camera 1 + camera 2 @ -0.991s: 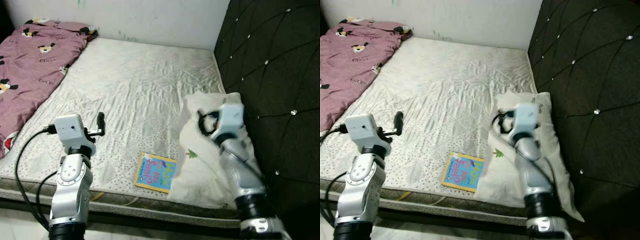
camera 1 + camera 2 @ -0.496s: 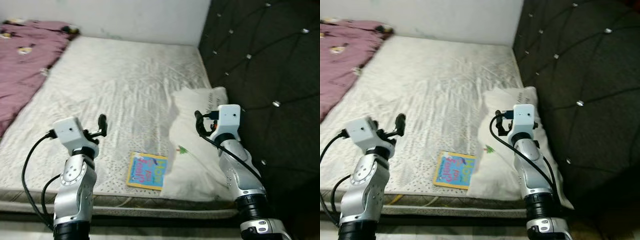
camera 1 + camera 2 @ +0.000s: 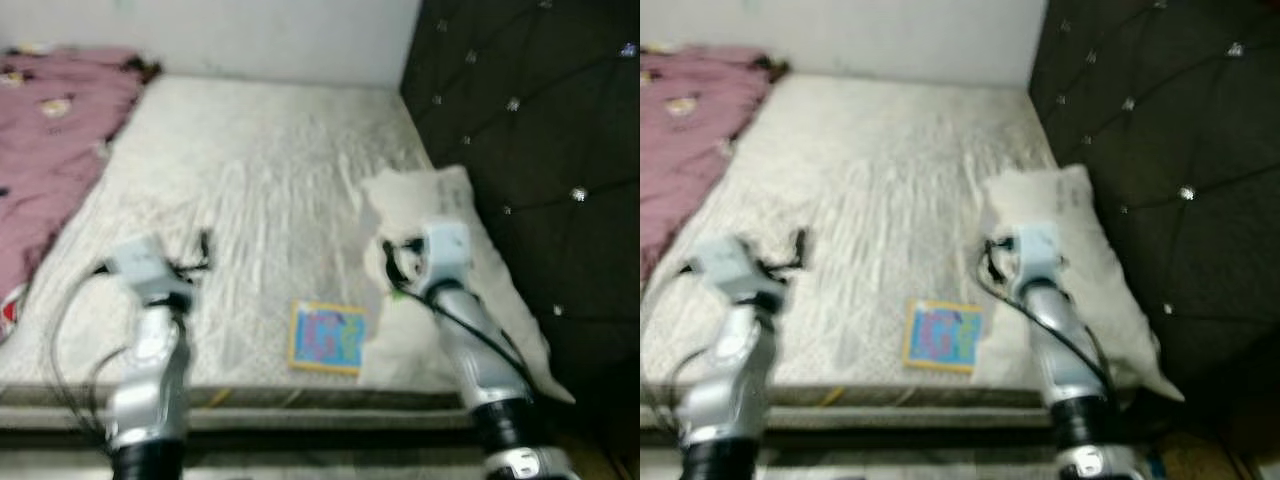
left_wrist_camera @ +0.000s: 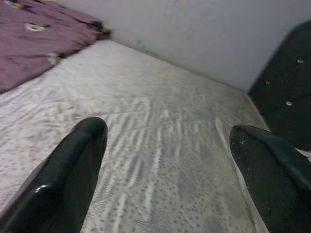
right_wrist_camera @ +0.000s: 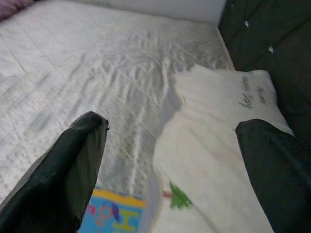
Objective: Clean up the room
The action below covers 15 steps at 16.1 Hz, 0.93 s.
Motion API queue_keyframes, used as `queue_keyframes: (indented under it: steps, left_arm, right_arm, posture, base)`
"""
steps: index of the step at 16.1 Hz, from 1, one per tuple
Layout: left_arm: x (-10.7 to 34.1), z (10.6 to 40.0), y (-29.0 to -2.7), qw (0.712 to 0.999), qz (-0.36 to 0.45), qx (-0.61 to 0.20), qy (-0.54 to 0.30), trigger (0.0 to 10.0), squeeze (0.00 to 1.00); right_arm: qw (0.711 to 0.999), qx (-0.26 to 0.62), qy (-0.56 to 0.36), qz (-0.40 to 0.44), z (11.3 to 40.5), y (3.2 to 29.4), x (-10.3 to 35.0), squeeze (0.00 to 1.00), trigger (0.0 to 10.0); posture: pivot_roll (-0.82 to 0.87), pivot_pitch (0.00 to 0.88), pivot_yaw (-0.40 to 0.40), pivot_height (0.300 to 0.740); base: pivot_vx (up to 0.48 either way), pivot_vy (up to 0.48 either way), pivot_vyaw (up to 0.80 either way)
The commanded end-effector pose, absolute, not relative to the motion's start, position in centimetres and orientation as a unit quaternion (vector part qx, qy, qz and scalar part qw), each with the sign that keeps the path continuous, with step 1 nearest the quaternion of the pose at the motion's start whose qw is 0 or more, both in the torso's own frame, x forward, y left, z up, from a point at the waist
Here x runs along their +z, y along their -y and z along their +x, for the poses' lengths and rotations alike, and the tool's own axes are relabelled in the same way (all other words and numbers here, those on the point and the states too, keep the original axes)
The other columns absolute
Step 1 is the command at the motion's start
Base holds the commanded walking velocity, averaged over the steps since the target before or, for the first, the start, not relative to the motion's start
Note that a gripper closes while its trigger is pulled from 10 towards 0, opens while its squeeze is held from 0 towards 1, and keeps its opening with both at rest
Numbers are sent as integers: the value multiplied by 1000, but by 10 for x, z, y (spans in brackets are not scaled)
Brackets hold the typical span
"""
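A book [image 3: 327, 337] lies at the bed's [image 3: 260, 180] near edge, beside a pillow [image 3: 470, 260]. Both grippers, left [image 4: 165, 160] and right [image 5: 170, 160], hover above, jaws apart. Head views are blurred; the cover seems colourful.

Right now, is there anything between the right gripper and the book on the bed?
Nothing visible. The right gripper is open and hangs above the pillow's near edge; the book lies flat on the mattress beside that pillow, toward the robot's left. The way down to it looks free.
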State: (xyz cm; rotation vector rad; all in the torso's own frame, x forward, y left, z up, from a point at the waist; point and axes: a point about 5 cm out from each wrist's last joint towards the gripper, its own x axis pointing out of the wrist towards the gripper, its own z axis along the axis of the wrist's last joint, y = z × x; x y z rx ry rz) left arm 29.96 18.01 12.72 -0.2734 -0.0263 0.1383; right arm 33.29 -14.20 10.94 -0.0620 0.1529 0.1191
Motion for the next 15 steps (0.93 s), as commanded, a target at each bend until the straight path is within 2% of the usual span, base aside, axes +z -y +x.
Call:
queue_keyframes:
  steps: [1,4,5,7,9,11,14,15]
  left_arm:
    - [129,300,-187,988,-130,82,16,10000,0]
    - [126,297,-185,990,-118,73,21,10000,0]
    - [119,292,-186,994,-85,69,22,10000,0]
    - [105,286,-192,994,-77,78,-5,10000,0]
    - [105,287,-196,996,-54,69,-2,10000,0]
    - [108,291,-198,995,-53,80,6,10000,0]
    - [107,286,-198,995,-51,88,16,10000,0]
    - [104,282,-198,995,-50,91,14,10000,0]
  right_arm:
    - [993,81,-67,-44,333,132,112,0,10000]
    - [995,81,-54,-30,332,130,113,0,10000]
    - [996,70,-45,-23,332,131,115,0,10000]
    - [997,75,-23,-28,332,130,120,0,10000]
    - [997,78,-3,7,328,127,124,0,10000]
    - [995,95,-23,-5,324,122,114,0,10000]
    - [994,95,-31,-42,322,124,106,0,10000]
    - [994,101,-35,-16,322,123,106,0,10000]
  posture:
    - [43,69,-59,740]
    - [43,62,-44,740]
    - [49,55,-26,740]
    - [52,52,-5,740]
    - [57,51,28,740]
    - [55,52,26,740]
    - [63,64,-34,740]
    - [61,67,-38,740]
  base:
    - [0,480,0]
    - [0,480,0]
    - [0,472,0]
    - [0,467,0]
    - [0,465,0]
    - [0,465,0]
    - [0,465,0]
    - [0,465,0]
